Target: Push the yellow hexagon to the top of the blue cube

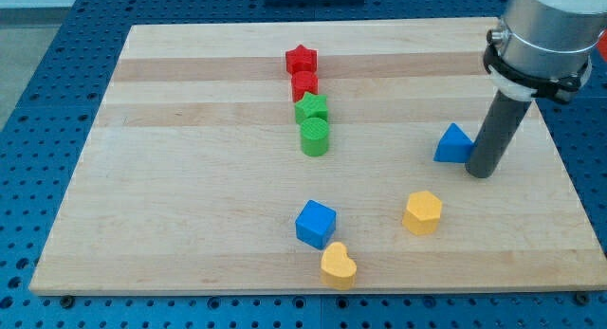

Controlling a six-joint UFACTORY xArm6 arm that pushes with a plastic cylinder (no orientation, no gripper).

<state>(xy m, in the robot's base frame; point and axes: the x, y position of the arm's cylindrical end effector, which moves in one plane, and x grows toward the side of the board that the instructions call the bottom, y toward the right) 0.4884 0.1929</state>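
The yellow hexagon [422, 212] lies on the wooden board toward the view's lower right. The blue cube [315, 224] lies to its left, about a hundred pixels away and slightly lower. My tip [481, 173] rests on the board above and to the right of the yellow hexagon, apart from it. The tip stands just right of a blue triangle [454, 145], close to it or touching it.
A yellow heart [338, 265] sits right below the blue cube, near the board's bottom edge [303, 291]. A column runs down the middle: red star [301, 59], red block [304, 83], green star [311, 108], green cylinder [315, 137].
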